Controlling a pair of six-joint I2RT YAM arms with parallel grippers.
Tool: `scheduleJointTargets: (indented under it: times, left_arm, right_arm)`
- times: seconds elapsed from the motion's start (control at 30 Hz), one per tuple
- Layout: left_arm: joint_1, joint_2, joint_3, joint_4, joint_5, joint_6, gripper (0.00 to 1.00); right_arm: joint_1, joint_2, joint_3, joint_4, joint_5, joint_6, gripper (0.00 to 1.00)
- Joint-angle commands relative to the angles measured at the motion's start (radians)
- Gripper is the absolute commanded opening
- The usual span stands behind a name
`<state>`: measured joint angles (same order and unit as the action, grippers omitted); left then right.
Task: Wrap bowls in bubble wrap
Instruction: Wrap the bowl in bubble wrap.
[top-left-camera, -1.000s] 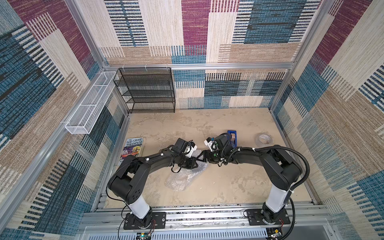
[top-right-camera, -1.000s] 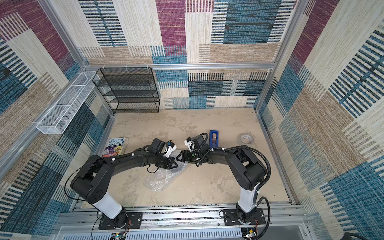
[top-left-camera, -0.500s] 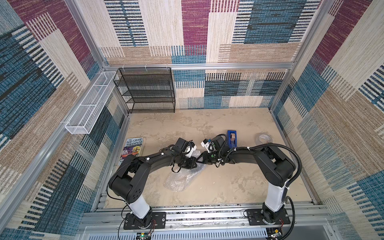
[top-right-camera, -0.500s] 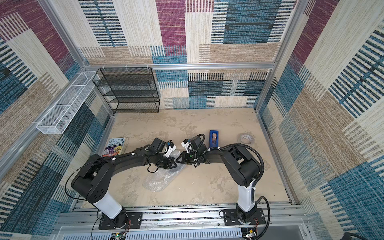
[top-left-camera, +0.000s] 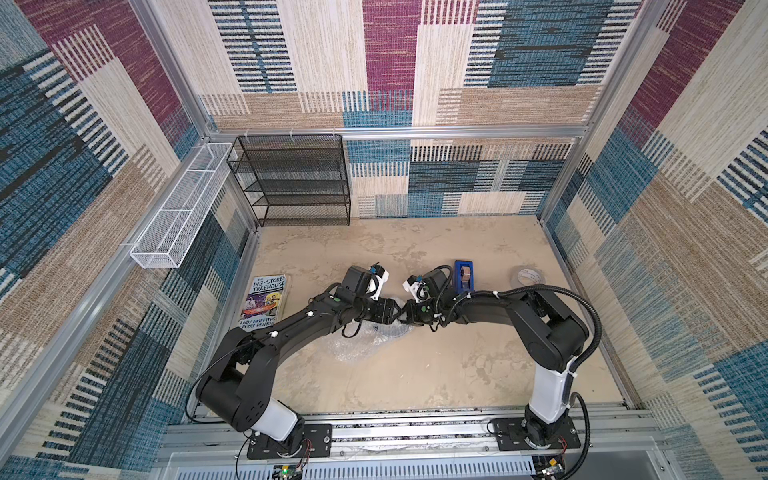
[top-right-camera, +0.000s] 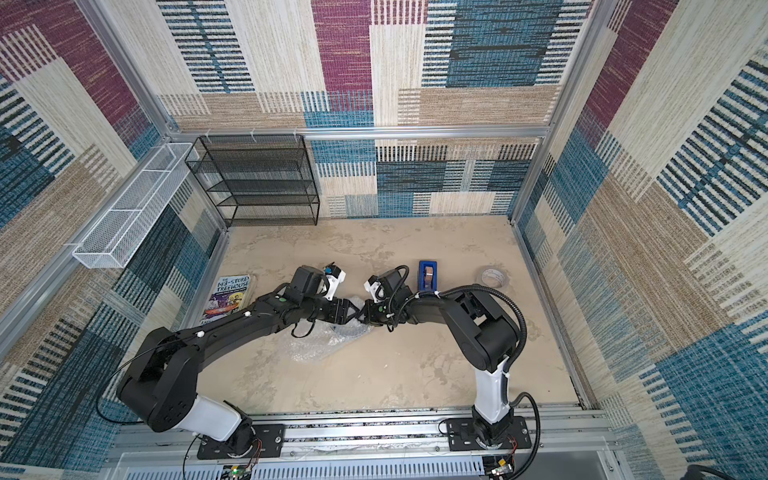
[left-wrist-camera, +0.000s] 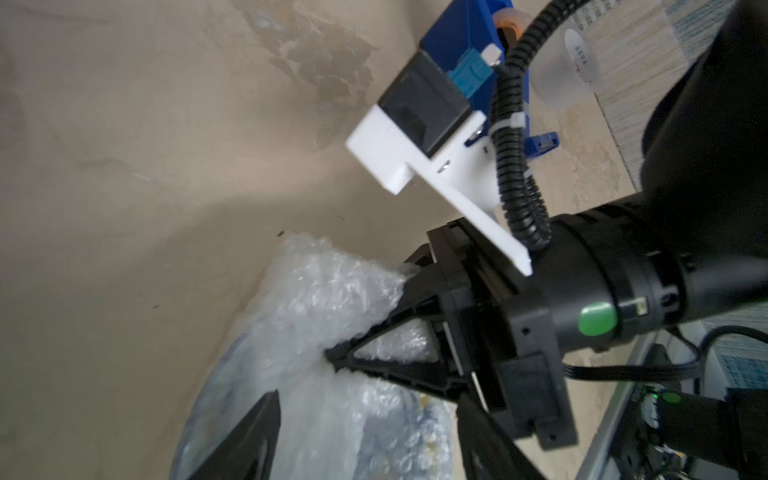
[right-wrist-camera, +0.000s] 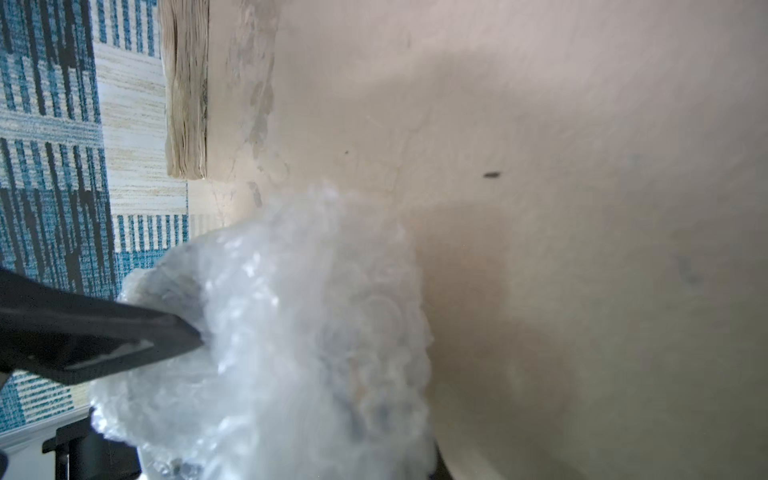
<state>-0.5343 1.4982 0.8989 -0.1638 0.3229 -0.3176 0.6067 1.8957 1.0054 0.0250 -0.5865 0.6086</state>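
The right gripper (left-wrist-camera: 332, 357) has its jaws closed on a bunched edge of the bubble wrap (top-left-camera: 357, 345), pinched at the tips; the left gripper (left-wrist-camera: 368, 399) has its jaws apart, straddling the wrap and clamping nothing; in both top views the two meet tip to tip at mid-table. The wrap lies crumpled on the table (top-left-camera: 436, 374), left of centre, just near of the grippers; the bowl (left-wrist-camera: 411, 432) sits under it, its pattern dim through the plastic. A blue tape dispenser (top-left-camera: 464, 276) and a tape roll (top-left-camera: 527, 276) lie farther right; a book (top-left-camera: 266, 301) lies at the left edge.

It was a robot lab cell: patterned wall panels (top-left-camera: 390, 62) in a metal frame (top-left-camera: 395, 132), with two arms (top-left-camera: 299, 324) bolted to a rail (top-left-camera: 415, 430).
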Motion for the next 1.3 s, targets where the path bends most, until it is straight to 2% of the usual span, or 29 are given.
scheduleJointTargets:
  times: [0.0,0.17,0.23,0.33,0.4,0.57,0.67,0.87,1.27]
  left_arm:
    - [0.014,-0.065,-0.02,-0.022,-0.118,-0.046,0.71]
    - [0.071,-0.187,-0.061,0.009,-0.163,-0.127,0.72]
    - [0.108,-0.241,-0.092,0.001,-0.204,-0.178,0.75]
    - [0.217,-0.323,-0.16,-0.047,-0.216,-0.303,0.81]
    - [0.292,-0.385,-0.228,-0.049,-0.16,-0.363,0.82]
    - [0.306,-0.541,-0.301,-0.18,-0.192,-0.426,0.82]
    - [0.308,-0.604,-0.361,-0.182,-0.184,-0.481,0.85]
    - [0.32,-0.578,-0.489,-0.001,-0.085,-0.58,0.89]
    - [0.323,-0.482,-0.545,0.284,-0.024,-0.612,0.89]
  right_arm:
    - [-0.005,-0.024,0.029,-0.026,0.019,0.012,0.0]
    - [-0.014,-0.035,0.044,-0.07,0.044,0.006,0.0]
    - [-0.019,-0.033,0.048,-0.085,0.05,0.014,0.0]
    - [-0.031,-0.027,0.05,-0.099,0.055,0.019,0.0]
    - [-0.042,-0.027,0.049,-0.11,0.066,0.023,0.0]
    - [-0.054,-0.014,0.067,-0.125,0.063,0.025,0.0]
    - [-0.058,0.002,0.078,-0.126,0.058,0.025,0.0]
    - [-0.066,0.027,0.092,-0.126,0.059,0.026,0.0]
    - [-0.067,0.026,0.078,-0.124,0.066,0.028,0.0]
